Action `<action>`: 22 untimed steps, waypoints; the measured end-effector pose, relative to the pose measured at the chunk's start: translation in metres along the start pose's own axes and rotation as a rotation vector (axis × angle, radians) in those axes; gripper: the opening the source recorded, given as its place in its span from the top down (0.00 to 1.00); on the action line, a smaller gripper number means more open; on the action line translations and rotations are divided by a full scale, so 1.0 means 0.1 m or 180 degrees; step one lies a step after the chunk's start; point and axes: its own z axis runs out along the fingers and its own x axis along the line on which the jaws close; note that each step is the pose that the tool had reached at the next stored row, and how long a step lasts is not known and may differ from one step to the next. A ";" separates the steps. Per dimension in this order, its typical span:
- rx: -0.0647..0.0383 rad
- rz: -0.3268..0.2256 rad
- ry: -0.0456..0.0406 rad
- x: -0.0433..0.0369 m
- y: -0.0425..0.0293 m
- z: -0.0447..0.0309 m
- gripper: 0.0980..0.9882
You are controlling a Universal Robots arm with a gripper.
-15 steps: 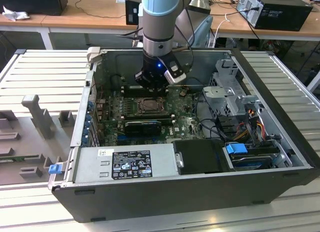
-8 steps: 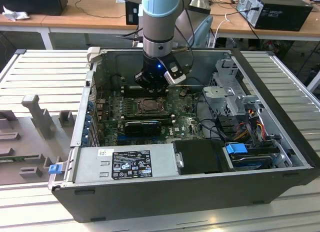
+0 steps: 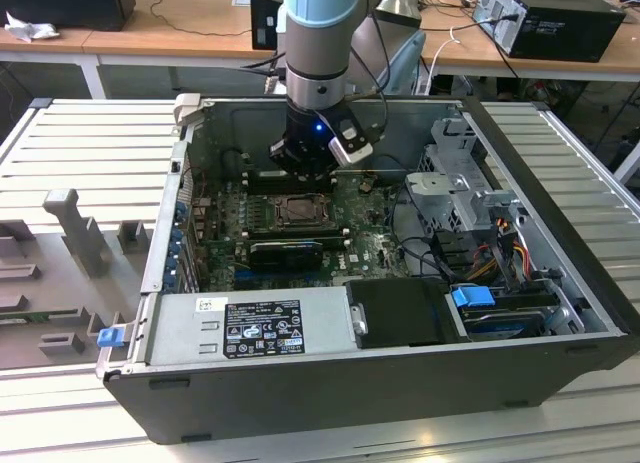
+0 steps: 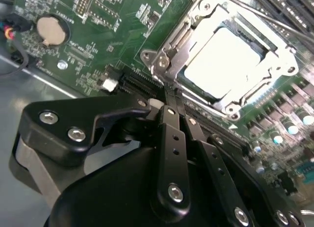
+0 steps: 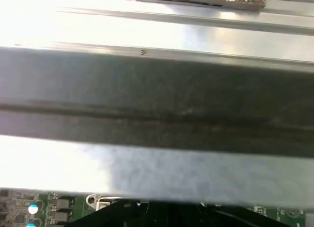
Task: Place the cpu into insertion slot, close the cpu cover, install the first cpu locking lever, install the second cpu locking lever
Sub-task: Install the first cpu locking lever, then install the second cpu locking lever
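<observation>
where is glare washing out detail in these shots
In the second wrist view the cpu top is blown out to white inside the cpu cover; in the first wrist view bright bands flank a dark case wall; the exterior view is evenly lit.

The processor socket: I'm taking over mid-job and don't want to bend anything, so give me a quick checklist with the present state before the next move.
1. Chip seated in the socket: ok, its bright top lies flat inside.
2. Cover frame down over the chip: ok, it looks closed around it.
3. Locking levers latched: cannot tell.
4. Gripper empty: ok, jaws together, nothing between them.
5. Gripper position: ok, it hangs at the socket's edge, over the green board.
</observation>
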 end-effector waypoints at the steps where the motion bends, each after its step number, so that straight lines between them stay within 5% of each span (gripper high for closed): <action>1: 0.0001 0.0000 0.0000 -0.001 0.004 -0.038 0.99; 22: 0.0000 0.0000 0.0000 0.009 -0.185 -0.074 0.99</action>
